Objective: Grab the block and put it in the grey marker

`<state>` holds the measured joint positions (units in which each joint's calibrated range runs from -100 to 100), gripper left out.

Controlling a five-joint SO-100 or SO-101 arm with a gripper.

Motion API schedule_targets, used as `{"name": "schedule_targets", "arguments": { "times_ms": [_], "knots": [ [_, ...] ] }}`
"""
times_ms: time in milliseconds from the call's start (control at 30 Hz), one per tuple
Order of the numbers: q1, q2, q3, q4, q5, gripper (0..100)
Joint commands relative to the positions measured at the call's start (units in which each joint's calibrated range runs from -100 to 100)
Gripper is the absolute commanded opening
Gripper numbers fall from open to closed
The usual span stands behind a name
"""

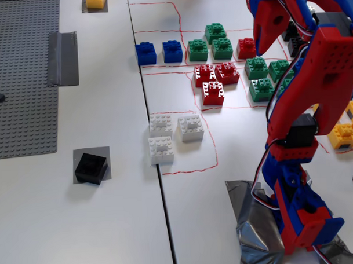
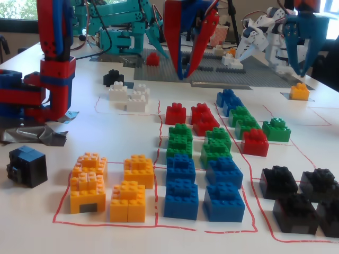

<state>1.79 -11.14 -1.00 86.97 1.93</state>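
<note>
The black block sits on the grey marker, a square of tape on the white table at the left of a fixed view. In a fixed view from the opposite side both are far back, the block with the marker showing beside it. My red and blue gripper hangs high over the sorted bricks, far right of the block. In a fixed view its fingertips nearly meet, with nothing between them.
White bricks, blue, green and red bricks lie in red-drawn boxes. A yellow brick sits on another tape square. The grey baseplate and long tape strip are at the left. My arm's base is taped down.
</note>
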Motion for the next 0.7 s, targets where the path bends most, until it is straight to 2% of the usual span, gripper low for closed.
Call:
{"name": "schedule_targets", "arguments": {
  "times_ms": [0,667],
  "knots": [
    [0.5,-2.1,-3.9,-0.9,-0.1,0],
    [0.4,-2.9,-3.3,-0.8,0.2,0]
  ]
}}
